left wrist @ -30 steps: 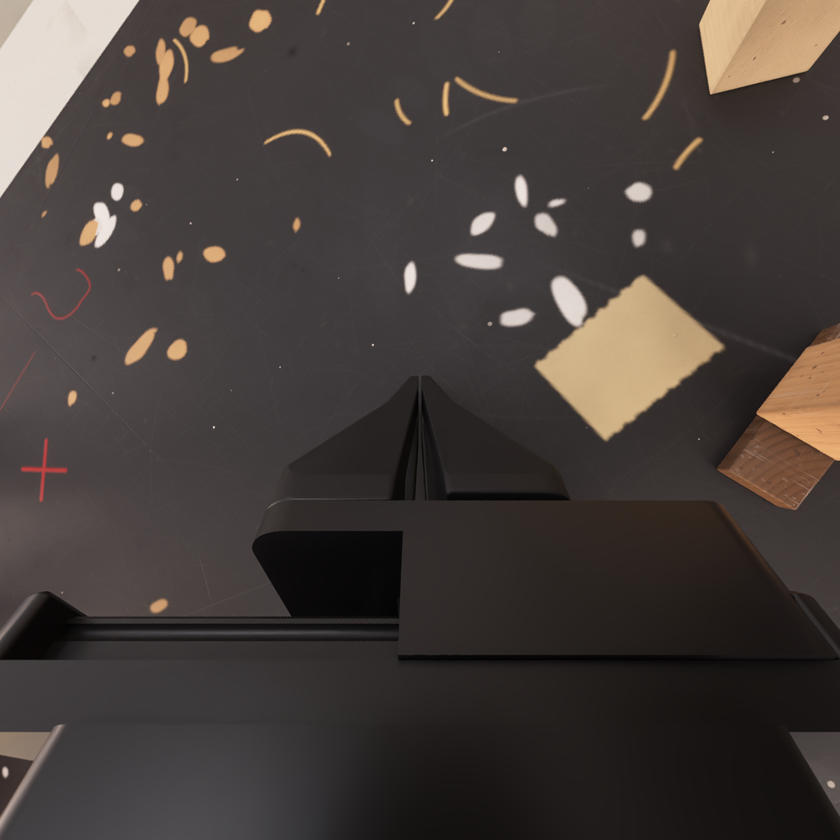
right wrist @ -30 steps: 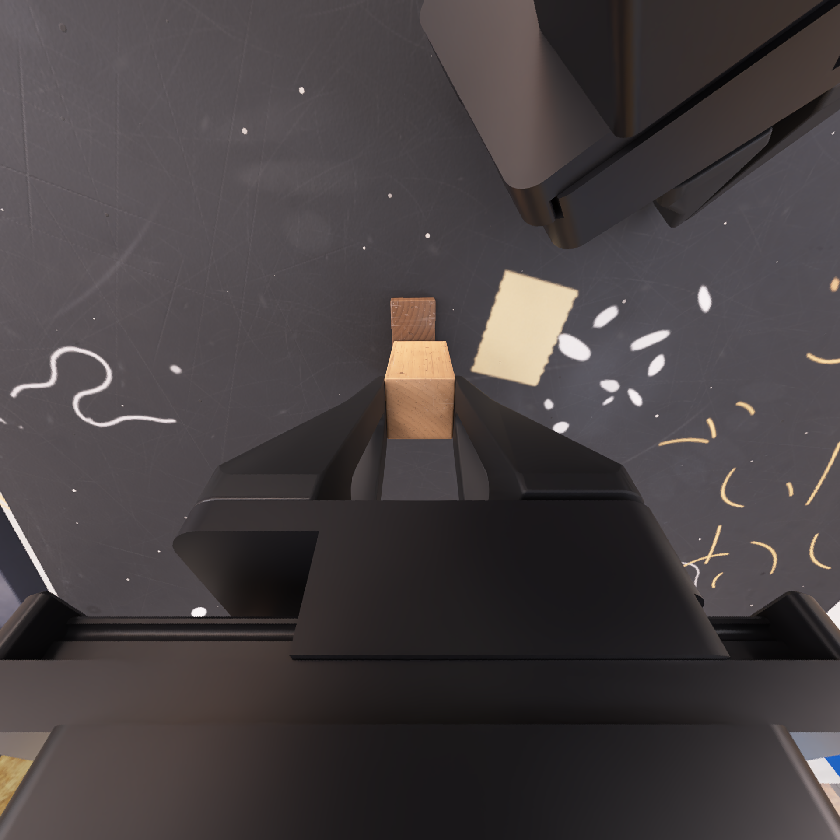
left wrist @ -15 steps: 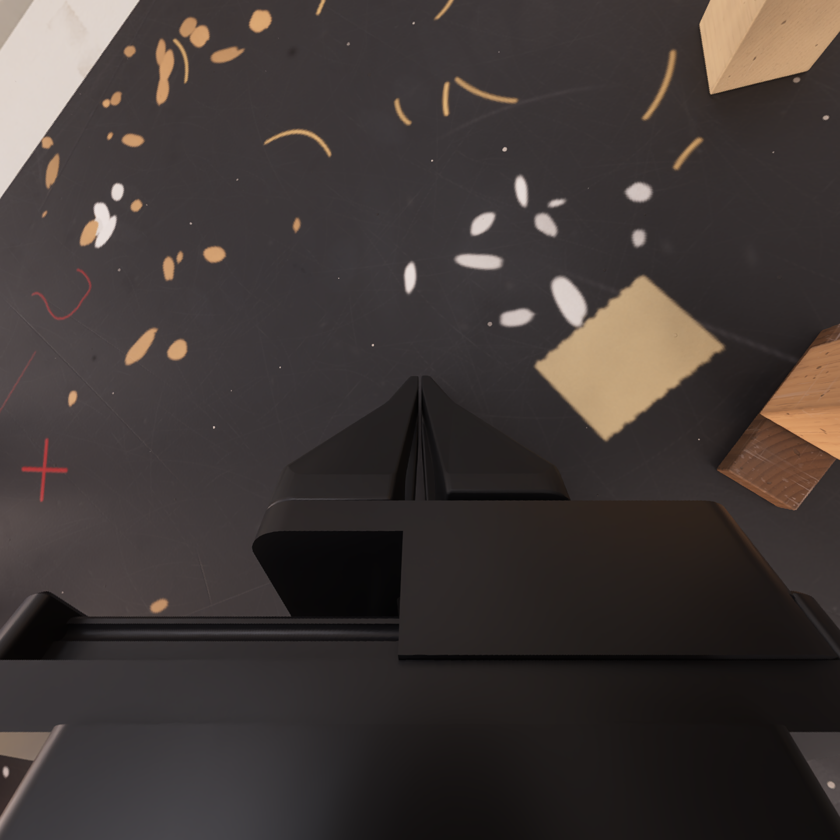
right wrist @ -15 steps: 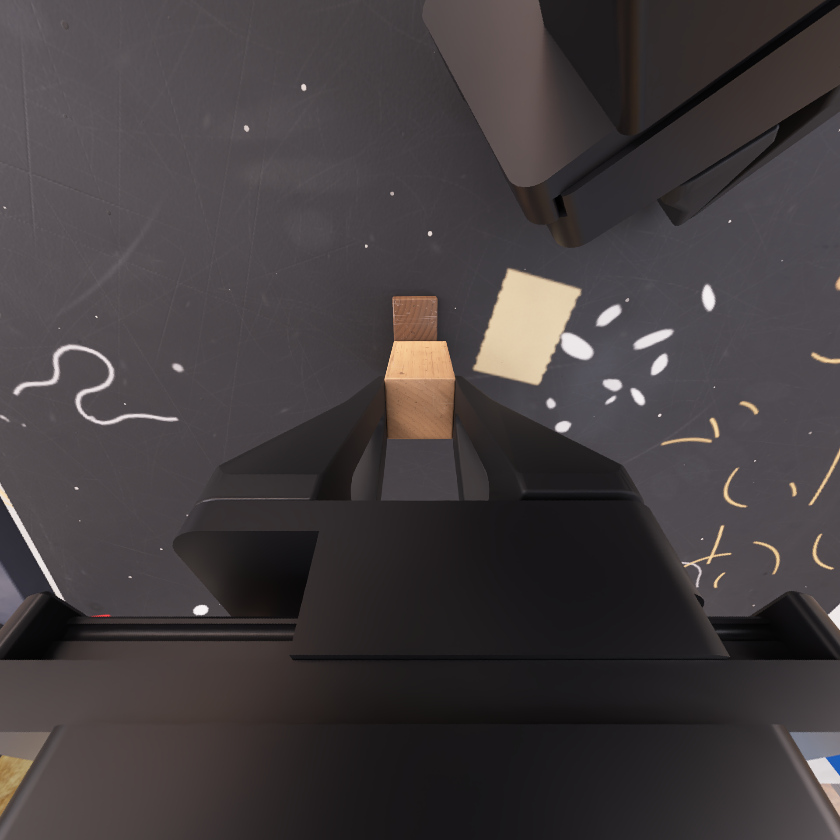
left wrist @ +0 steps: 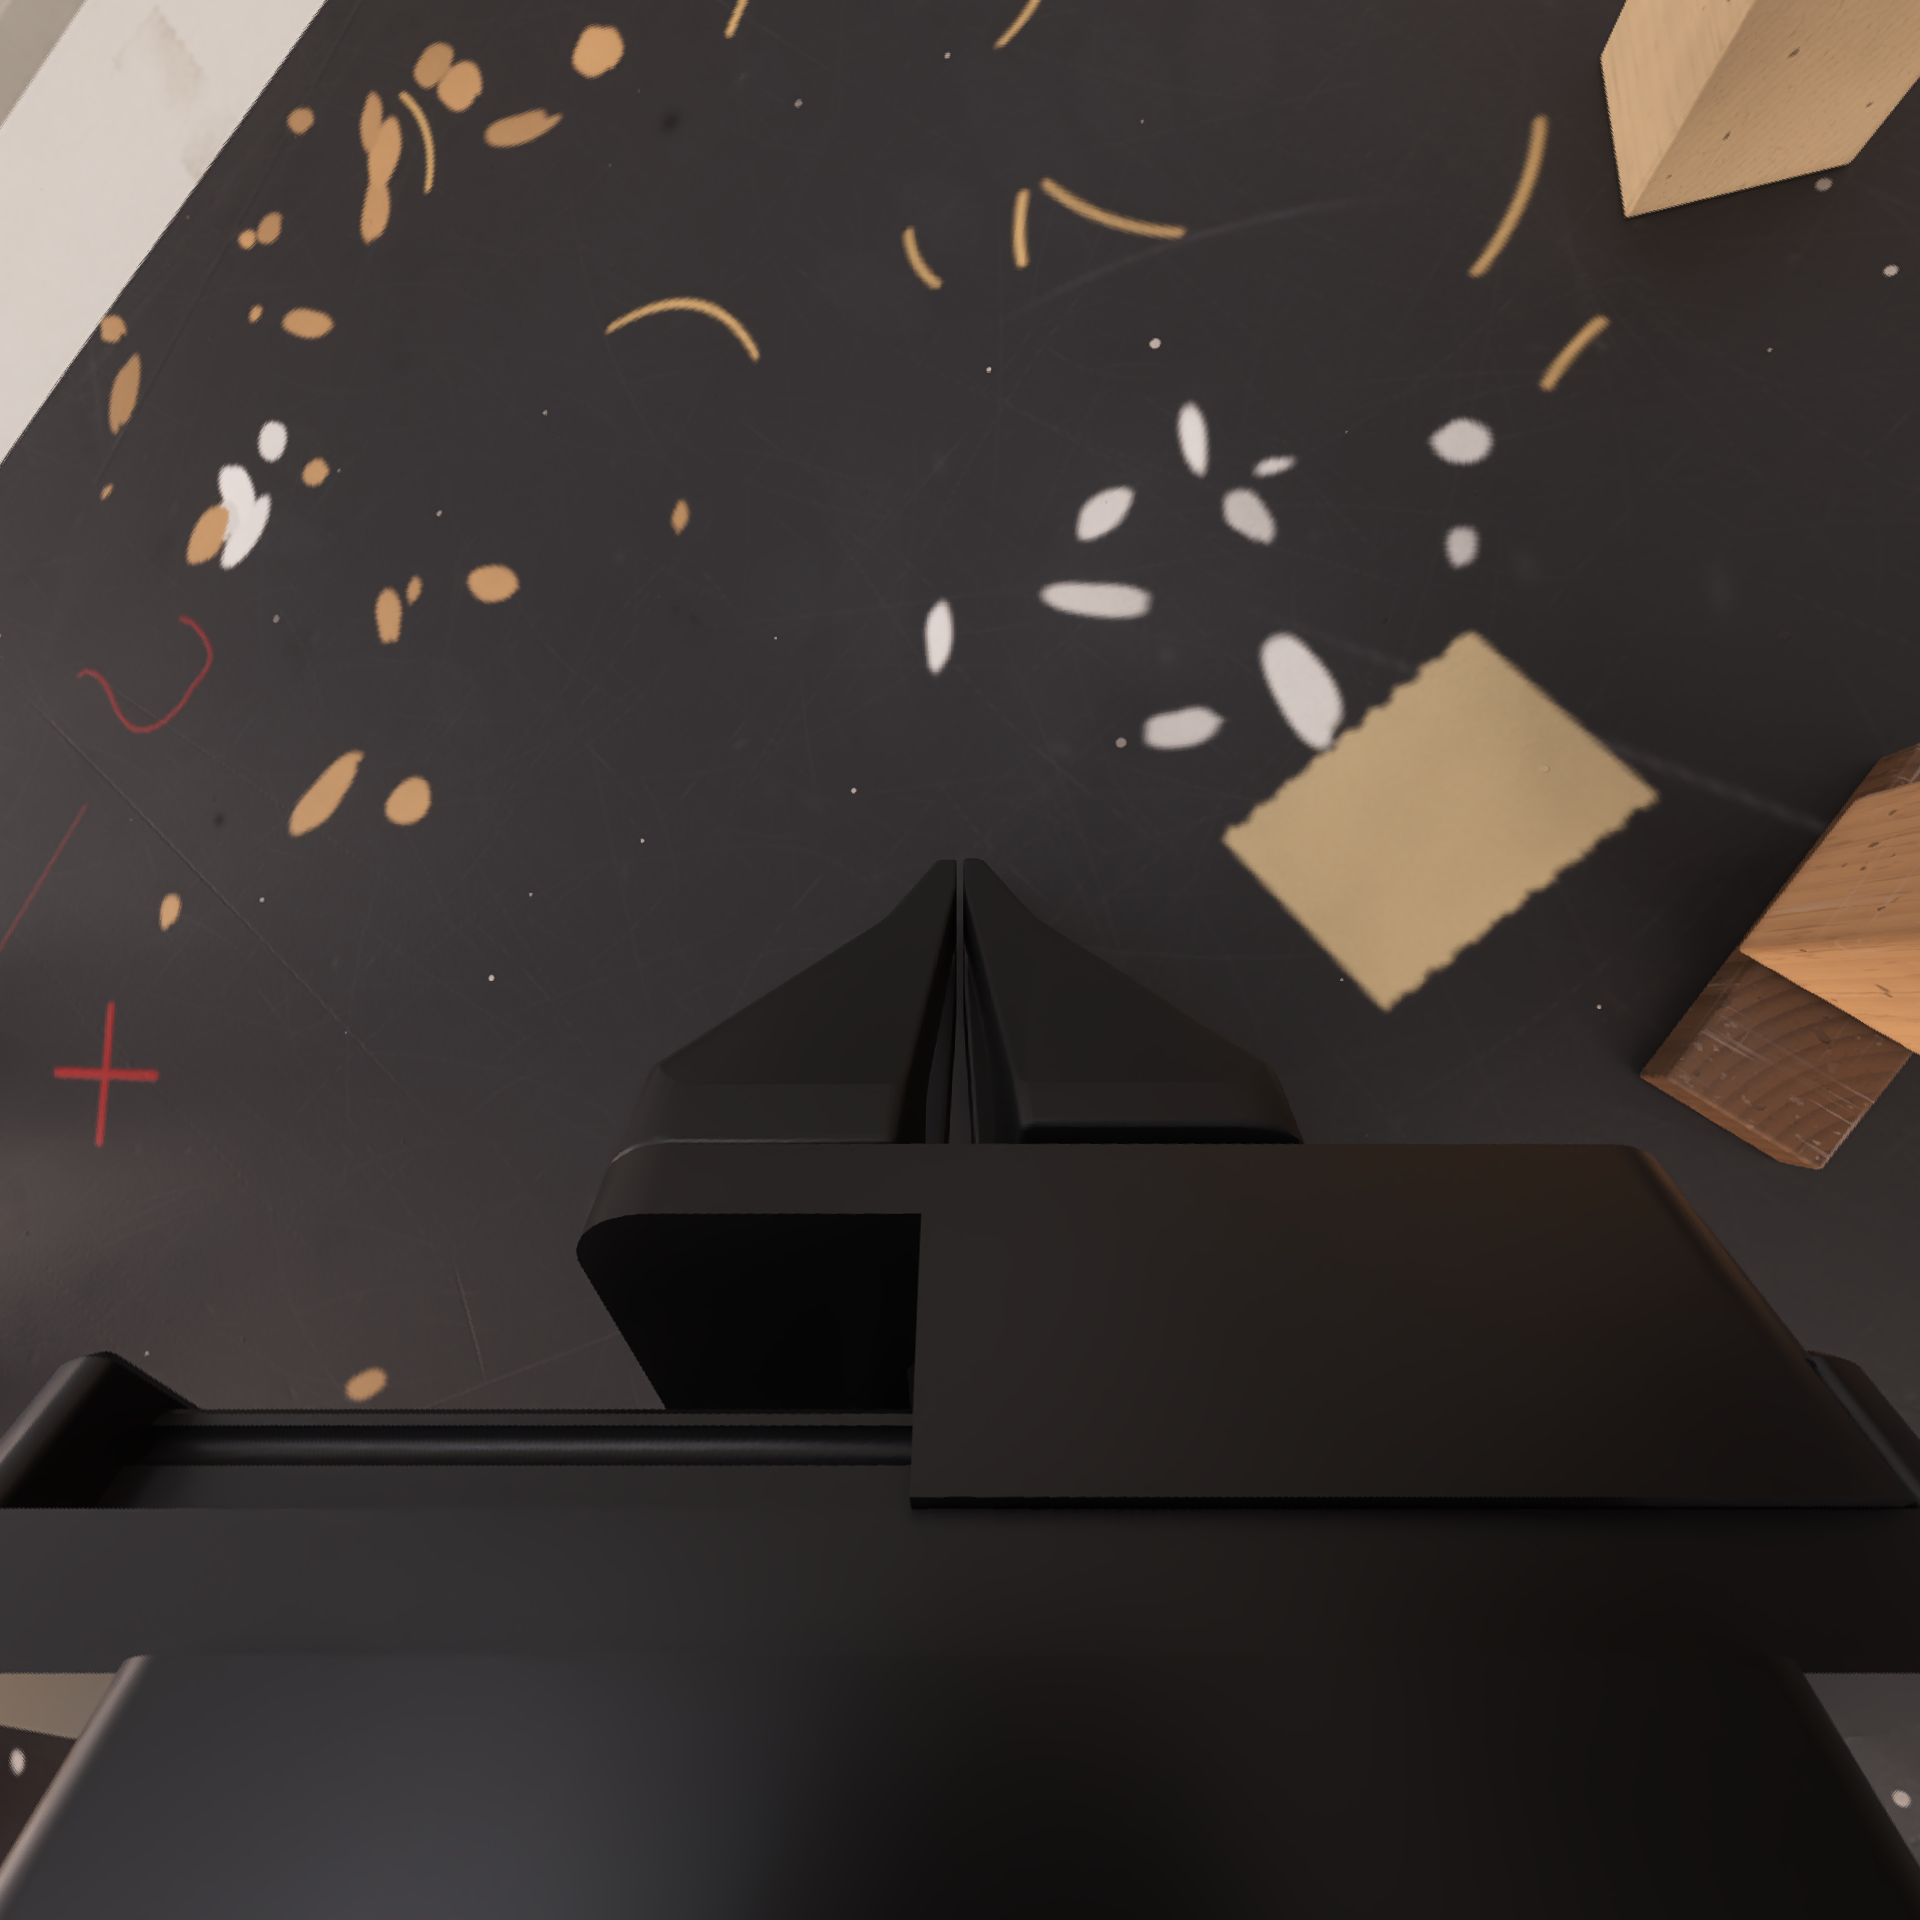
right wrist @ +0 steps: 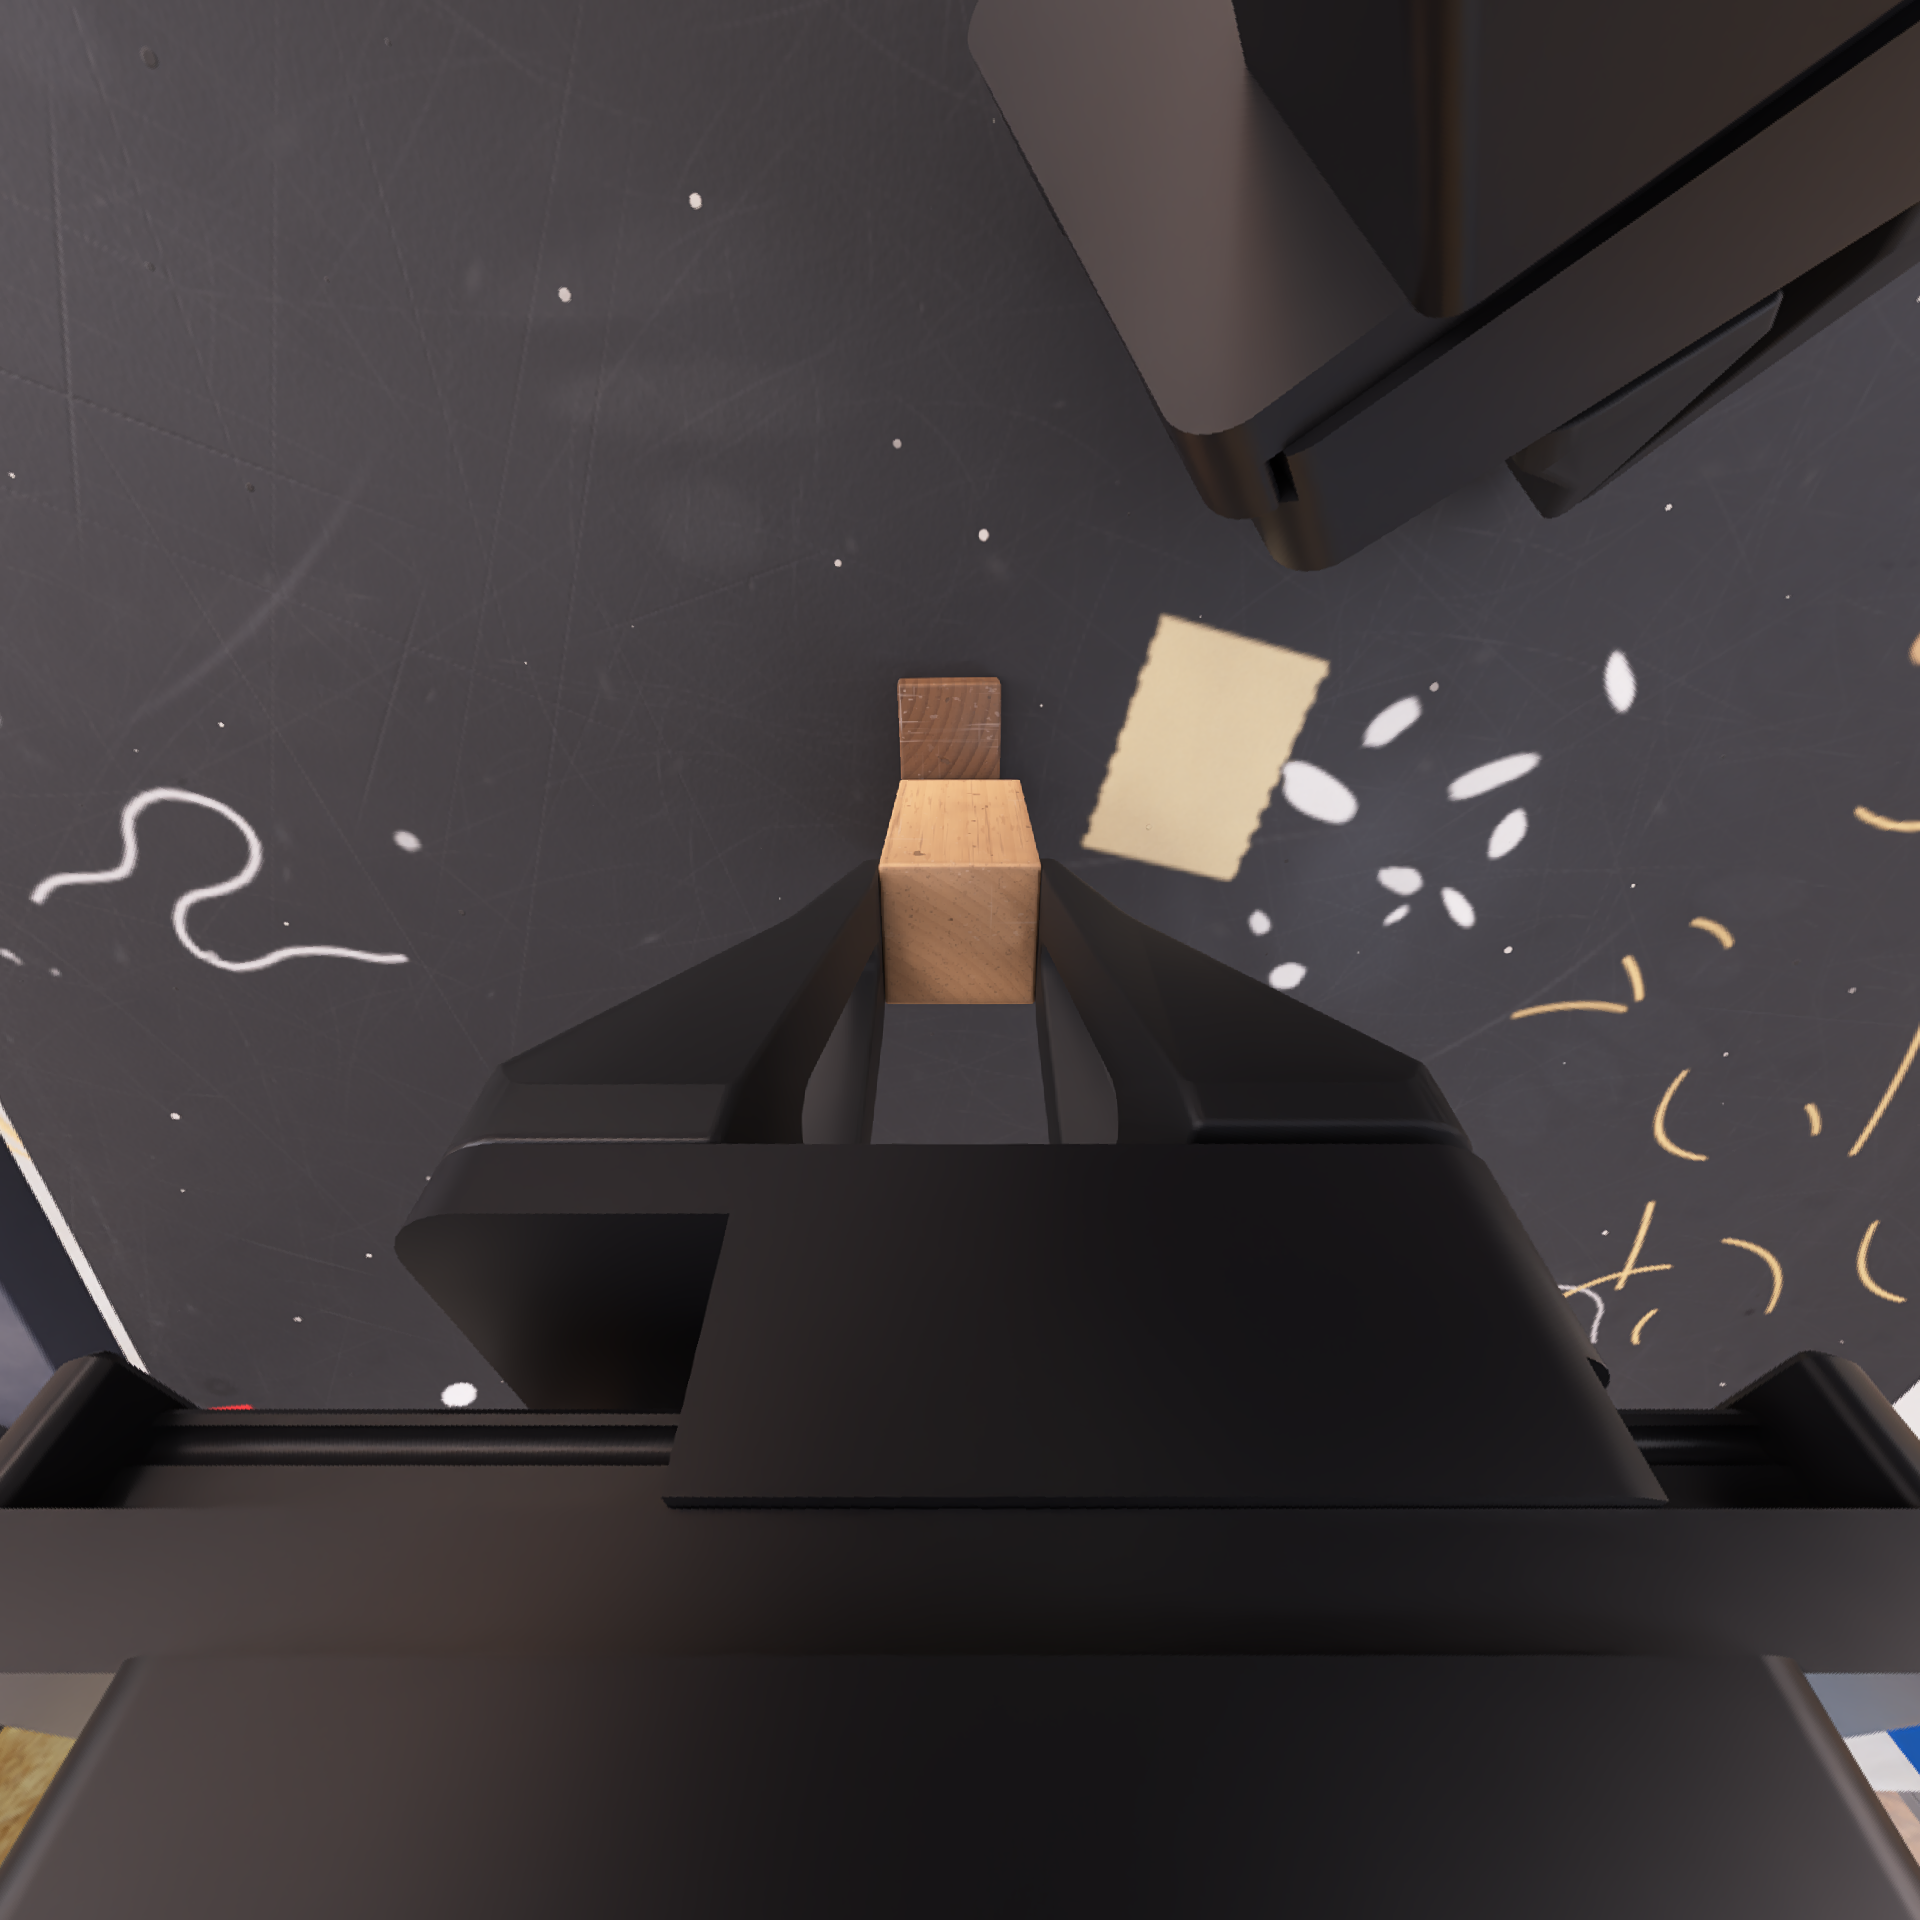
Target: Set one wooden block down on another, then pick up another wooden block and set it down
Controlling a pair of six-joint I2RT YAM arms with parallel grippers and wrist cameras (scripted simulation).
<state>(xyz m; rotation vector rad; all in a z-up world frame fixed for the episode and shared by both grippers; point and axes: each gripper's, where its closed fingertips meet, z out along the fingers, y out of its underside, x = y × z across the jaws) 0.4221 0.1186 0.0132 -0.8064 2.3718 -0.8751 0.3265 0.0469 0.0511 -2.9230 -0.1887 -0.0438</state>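
Note:
My right gripper [right wrist: 958, 883] is shut on a light wooden block [right wrist: 958, 914], with one finger against each side. The block is directly over a dark brown wooden block [right wrist: 948, 727] on the black table. In the left wrist view the light block [left wrist: 1860, 914] rests on or just above the dark block [left wrist: 1766, 1070] at the right edge, its sides parallel to the dark block's. A third, pale wooden block [left wrist: 1745, 94] stands at the top right. My left gripper [left wrist: 958, 868] is shut and empty, held above bare table.
The left arm's body [right wrist: 1507, 208] hangs over the table beyond and to the right of the stack. A flat tan patch [left wrist: 1439, 821] lies beside the stack. Painted marks cover the table. The table's white edge [left wrist: 104, 156] runs at the far left.
Almost nothing has moved. The light block has shifted very slightly relative to the dark block, still in my right gripper. The left arm is still.

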